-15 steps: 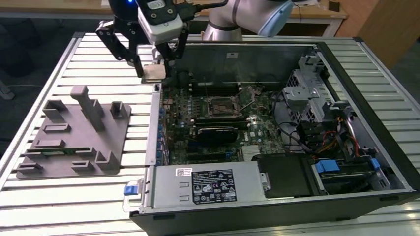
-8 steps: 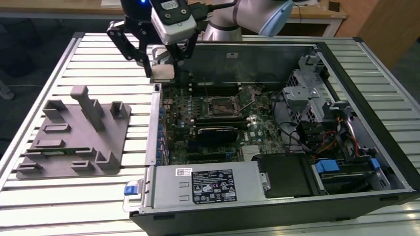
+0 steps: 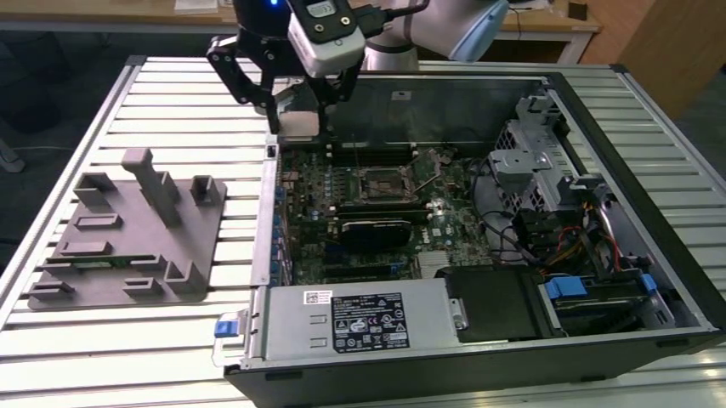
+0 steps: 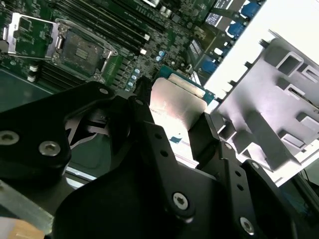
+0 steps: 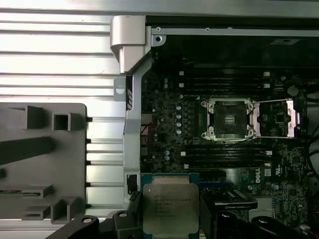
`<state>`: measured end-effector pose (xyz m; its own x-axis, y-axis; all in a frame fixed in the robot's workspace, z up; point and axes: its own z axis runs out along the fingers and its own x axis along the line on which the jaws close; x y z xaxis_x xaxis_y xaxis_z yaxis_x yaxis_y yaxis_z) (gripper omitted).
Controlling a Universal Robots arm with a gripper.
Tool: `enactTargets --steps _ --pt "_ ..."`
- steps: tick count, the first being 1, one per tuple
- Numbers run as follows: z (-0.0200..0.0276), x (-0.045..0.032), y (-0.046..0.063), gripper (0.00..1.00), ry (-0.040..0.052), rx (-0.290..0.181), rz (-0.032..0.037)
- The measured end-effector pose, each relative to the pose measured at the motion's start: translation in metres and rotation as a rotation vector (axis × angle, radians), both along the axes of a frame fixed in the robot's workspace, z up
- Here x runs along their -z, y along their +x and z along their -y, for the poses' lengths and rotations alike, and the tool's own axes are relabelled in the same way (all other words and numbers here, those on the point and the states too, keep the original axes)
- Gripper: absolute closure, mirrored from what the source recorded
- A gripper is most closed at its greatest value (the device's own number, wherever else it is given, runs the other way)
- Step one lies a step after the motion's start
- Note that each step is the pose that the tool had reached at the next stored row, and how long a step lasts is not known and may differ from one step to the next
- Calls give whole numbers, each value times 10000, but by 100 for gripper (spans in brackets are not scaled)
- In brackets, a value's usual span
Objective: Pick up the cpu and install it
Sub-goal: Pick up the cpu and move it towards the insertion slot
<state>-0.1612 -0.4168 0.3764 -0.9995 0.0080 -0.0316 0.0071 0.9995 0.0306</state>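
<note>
The cpu [image 3: 297,125], a flat square chip with a silvery top, hangs in the air over the case's far corner on the exterior view's left. My gripper [image 3: 299,121] is shut on it, one black finger on each side. In the first wrist view the cpu [image 5: 170,206] shows its metal top and green rim between the fingers [image 5: 130,211]. In the second wrist view the cpu [image 4: 175,102] is tilted and clamped between the black fingers. The motherboard socket [image 3: 383,180] stands open with its metal frame lifted, to the exterior view's right of the gripper and nearer the camera; it is also seen as the socket [image 5: 229,118].
The open computer case [image 3: 590,110] lies on a slatted metal table [image 3: 102,110]. A grey holder block [image 3: 125,238] sits on the exterior view's left of the case. Power supply [image 3: 357,319], drive cage and cables [image 3: 545,229] fill the case's near and right parts.
</note>
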Motion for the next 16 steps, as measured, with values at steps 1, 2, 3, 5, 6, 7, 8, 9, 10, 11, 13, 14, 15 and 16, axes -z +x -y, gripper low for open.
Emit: enactTargets --steps 1,2,3,5,6,7,8,9,10,11,13,14,15,16 --pt "0 0 23 45 0 1 0" --pt "0 0 47 45 -1 1 -1" --pt "0 0 71 45 0 1 -1" --pt "0 0 117 45 0 0 0" --pt "0 0 142 45 0 0 0" --pt "0 0 165 45 0 -1 -1" --pt "0 0 188 45 1 0 0" --pt "0 0 211 45 0 1 -1" --pt "0 0 234 45 1 1 -1" --pt "0 0 257 45 1 0 -1" --pt "0 0 302 45 0 0 -1" --pt "0 0 324 45 1 0 -1" --pt "0 0 349 45 0 0 -2" --pt "0 0 371 45 0 1 -2"
